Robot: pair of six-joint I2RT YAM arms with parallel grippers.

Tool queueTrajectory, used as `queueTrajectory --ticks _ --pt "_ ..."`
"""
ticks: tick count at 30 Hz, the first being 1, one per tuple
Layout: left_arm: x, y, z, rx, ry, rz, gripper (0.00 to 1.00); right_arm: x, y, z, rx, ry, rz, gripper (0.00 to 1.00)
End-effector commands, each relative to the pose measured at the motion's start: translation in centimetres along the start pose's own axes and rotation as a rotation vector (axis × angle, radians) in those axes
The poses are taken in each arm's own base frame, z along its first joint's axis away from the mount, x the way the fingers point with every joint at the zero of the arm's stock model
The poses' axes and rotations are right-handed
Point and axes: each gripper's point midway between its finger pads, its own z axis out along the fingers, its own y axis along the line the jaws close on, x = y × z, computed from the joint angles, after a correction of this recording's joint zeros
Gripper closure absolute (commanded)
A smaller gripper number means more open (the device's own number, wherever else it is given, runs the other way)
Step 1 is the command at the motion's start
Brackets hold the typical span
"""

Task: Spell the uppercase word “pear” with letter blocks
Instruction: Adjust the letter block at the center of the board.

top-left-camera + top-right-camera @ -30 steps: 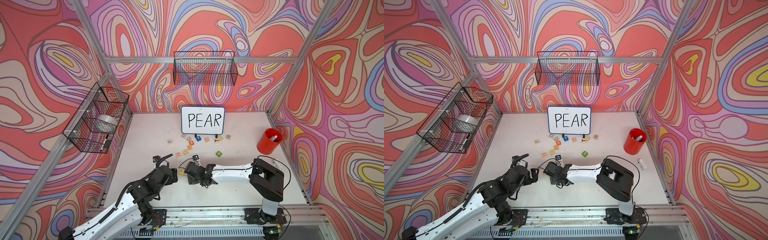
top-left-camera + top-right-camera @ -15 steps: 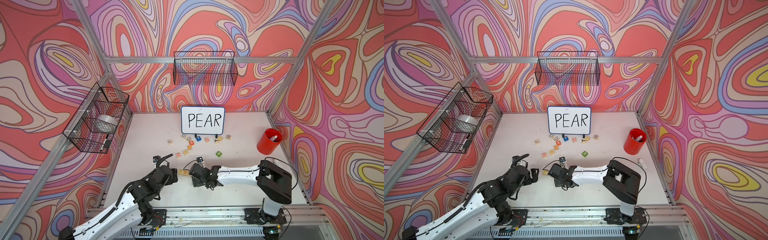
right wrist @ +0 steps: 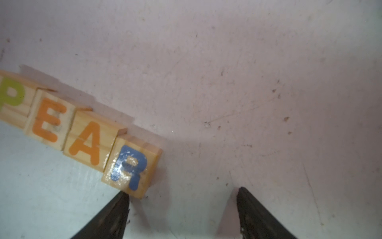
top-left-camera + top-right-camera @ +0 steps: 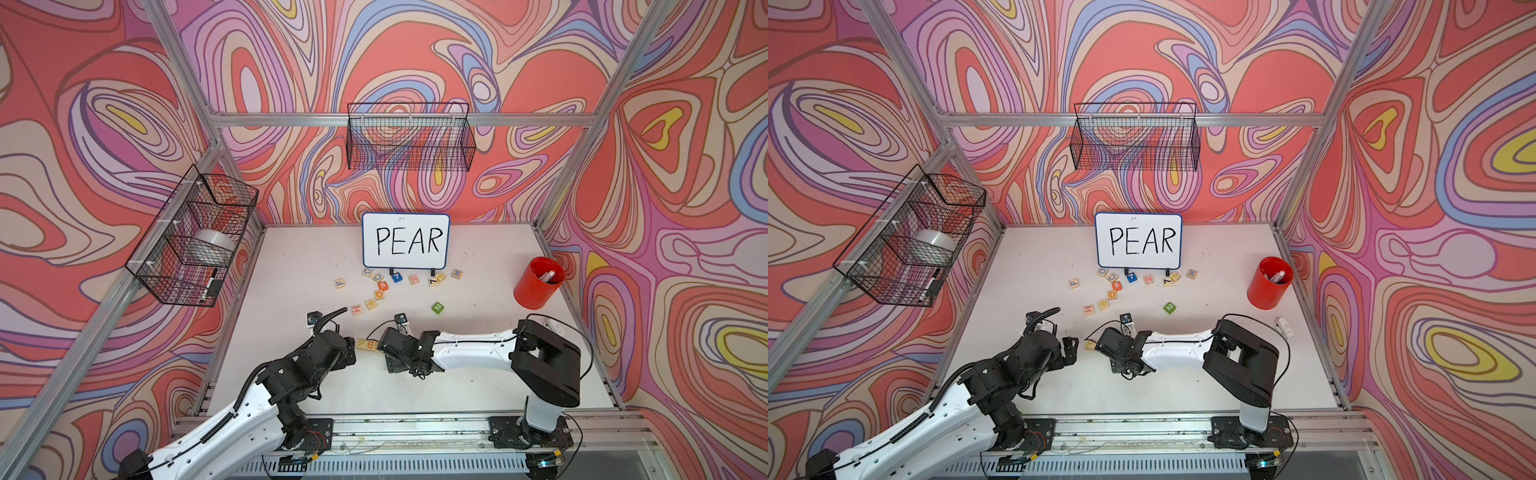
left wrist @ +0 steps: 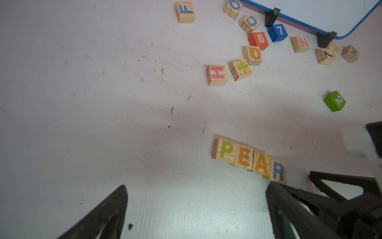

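Blocks [image 5: 249,160] edge-to-edge; open table [image 5: 82,103] beyond R; lt end effector [image 5: 196,185], rt end effector [image 3: 182,191] wide, empty.

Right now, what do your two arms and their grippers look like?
Both arms share one build: the left arm and right arm have glossy white links between bulky black joint housings. A ribbed black hose runs along the left arm; thin black wires loop around the right. The left gripper and right gripper have black fingers tapering to points.

A robot lab test cell: aluminium frame [image 4: 291,119], swirl-printed walls [image 4: 415,50], 2 arms [image 4: 473,347] bolted to a rail [image 4: 415,428] along a white bench [image 4: 291,257].
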Motion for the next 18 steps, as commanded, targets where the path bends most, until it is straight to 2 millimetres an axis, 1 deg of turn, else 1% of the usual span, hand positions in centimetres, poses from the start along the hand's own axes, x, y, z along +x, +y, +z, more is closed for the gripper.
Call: queueTrajectory --ticks 1,8,13,18 --pt "-0.95 -0.06 -0.48 -0.004 -0.027 -0.011 0.0 0.33 -0.3 0.52 0.034 0.009 0.001 0.17" --pt "-1.05 -0.1 -0.5 0.0 -0.031 -0.014 0.0 0.21 -0.4 0.61 0.043 0.003 0.0 0.17" --pt "-1.08 -0.16 -0.53 0.004 -0.032 -0.015 0.0 0.06 -0.02 0.81 0.035 0.003 0.001 0.17" --pt "-1.11 -0.17 -0.51 0.002 -0.033 -0.01 0.0 0.0 0.06 0.5 0.019 -0.003 0.0 0.17"
